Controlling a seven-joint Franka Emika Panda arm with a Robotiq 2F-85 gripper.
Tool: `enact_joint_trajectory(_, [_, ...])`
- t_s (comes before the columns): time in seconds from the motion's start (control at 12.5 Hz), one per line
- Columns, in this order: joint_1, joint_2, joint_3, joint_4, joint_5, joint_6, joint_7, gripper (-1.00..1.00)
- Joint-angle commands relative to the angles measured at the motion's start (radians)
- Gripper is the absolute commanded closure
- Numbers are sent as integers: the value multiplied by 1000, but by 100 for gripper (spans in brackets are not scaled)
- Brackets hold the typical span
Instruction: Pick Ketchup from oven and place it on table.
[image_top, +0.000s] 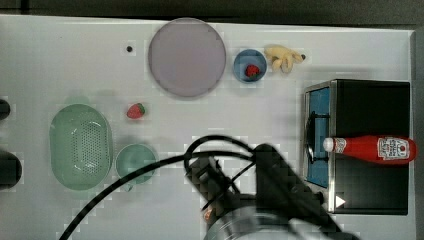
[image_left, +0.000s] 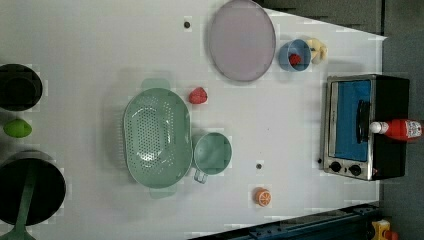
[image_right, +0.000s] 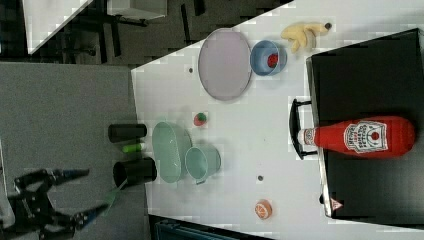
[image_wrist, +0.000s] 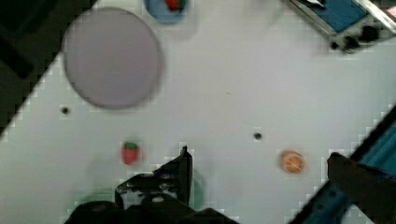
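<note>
Ketchup (image_top: 372, 149) lies atop oven (image_top: 370, 115); gripper (image_wrist: 254, 161), seemingly wide open, holds nothing.

– What is the ketchup bottle (image_right: 365, 137) made of?
– Glossy red plastic with a paper-like label. It lies on the oven (image_top: 372, 112), whose matt black top meets a brushed-metal frame and blue glass.
– And the table (image_left: 100, 50)?
– Smooth, matt white. The colander (image_left: 156, 137) looks like pale green plastic.

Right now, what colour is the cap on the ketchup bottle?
White. The ketchup bottle has a white cap, clearest in the right view.
</note>
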Motion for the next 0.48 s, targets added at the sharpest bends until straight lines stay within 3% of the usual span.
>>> enact_joint_trajectory(0.08, [-30, 150, -134, -58, -5, 70, -22, -100])
enact_joint_trajectory(0.48, [-44, 309, -348, -58, -6, 258, -22, -100])
